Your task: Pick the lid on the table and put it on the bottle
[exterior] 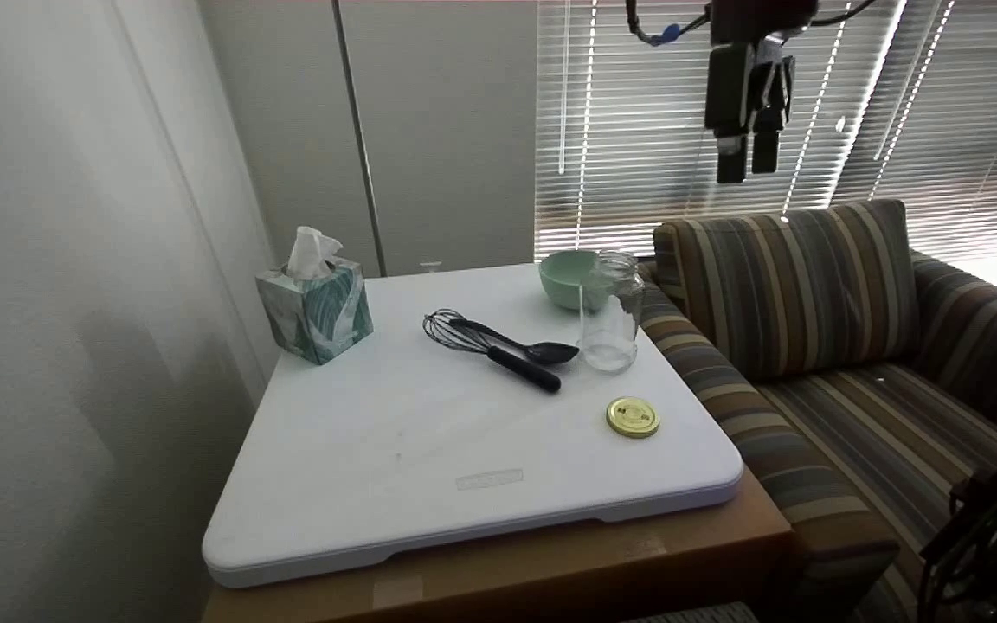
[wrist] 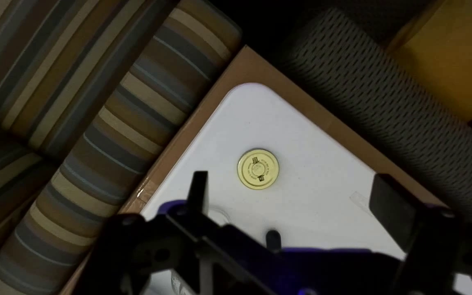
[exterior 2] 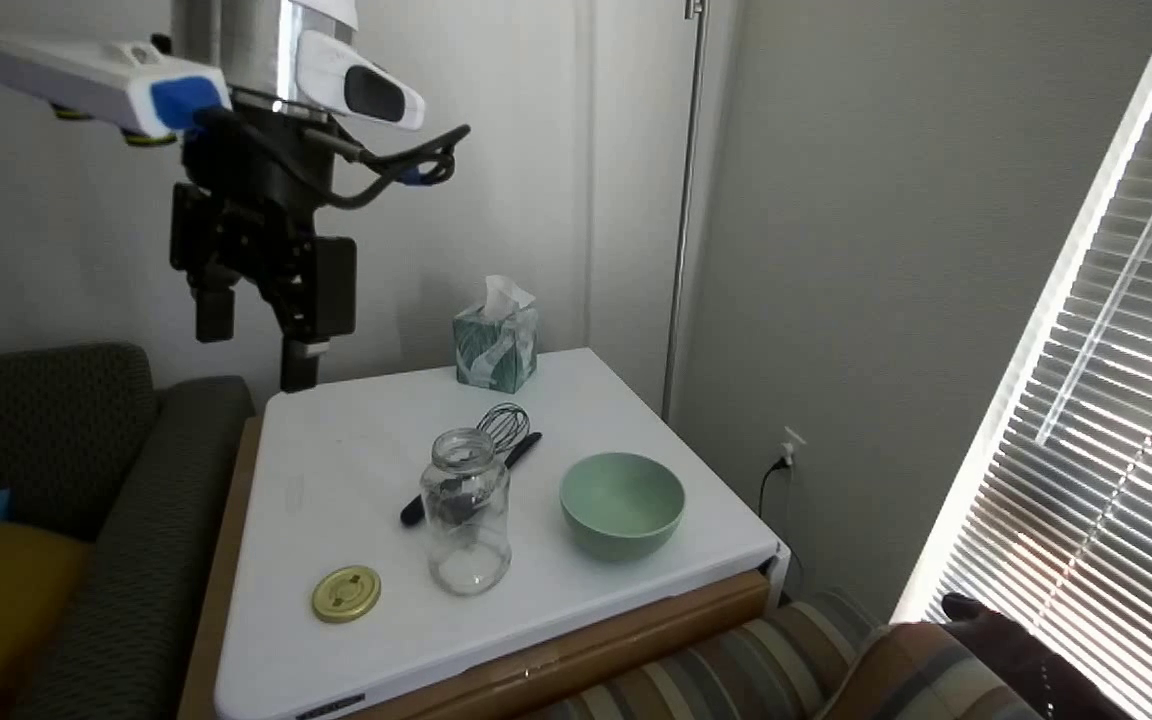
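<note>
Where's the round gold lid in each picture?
In an exterior view, the lid: lower half, right of middle.
In an exterior view, the lid: lower left.
In the wrist view, the lid: close to the middle.
Landmark in all three: the white tabletop; the lid lies near one corner.

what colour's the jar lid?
The jar lid is yellow-gold, with two small dark marks flanking its centre; it shows best in the wrist view.

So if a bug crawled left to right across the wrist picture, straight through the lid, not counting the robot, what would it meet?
Striped chair, brown table edge, white tabletop, lid, white tabletop again, brown table edge again, grey sofa.
</note>
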Controlling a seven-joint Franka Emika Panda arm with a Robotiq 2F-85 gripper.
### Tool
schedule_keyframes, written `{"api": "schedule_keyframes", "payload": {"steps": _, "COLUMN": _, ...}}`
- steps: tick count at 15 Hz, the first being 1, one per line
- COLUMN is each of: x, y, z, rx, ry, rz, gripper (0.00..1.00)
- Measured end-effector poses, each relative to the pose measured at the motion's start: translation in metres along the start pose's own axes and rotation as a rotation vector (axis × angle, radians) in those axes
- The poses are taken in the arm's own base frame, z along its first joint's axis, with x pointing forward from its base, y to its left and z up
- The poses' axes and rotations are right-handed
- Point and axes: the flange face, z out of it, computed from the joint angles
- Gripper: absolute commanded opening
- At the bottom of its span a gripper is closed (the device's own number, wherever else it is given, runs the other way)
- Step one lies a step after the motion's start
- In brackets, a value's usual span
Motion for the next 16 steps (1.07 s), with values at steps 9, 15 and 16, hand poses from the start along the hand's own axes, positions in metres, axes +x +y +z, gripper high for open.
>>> {"api": "schedule_keyframes", "payload": {"steps": 9, "x": 0.022, "y": -0.008, "z": 0.05, "rx": -0.031, "ry": 0.083, "rz": 0.078, "gripper": 1.0}}
{"api": "schedule_keyframes", "payload": {"steps": 15, "x": 0.029, "y": -0.009, "z": 0.048, "rx": -0.113, "ry": 0.171, "rz": 0.112, "gripper": 1.0}}
{"api": "schedule_keyframes", "payload": {"steps": 16, "x": 0.03, "y": -0.013, "z": 0.052, "rx": -0.136, "ry": 0.203, "rz": 0.114, "gripper": 1.0}}
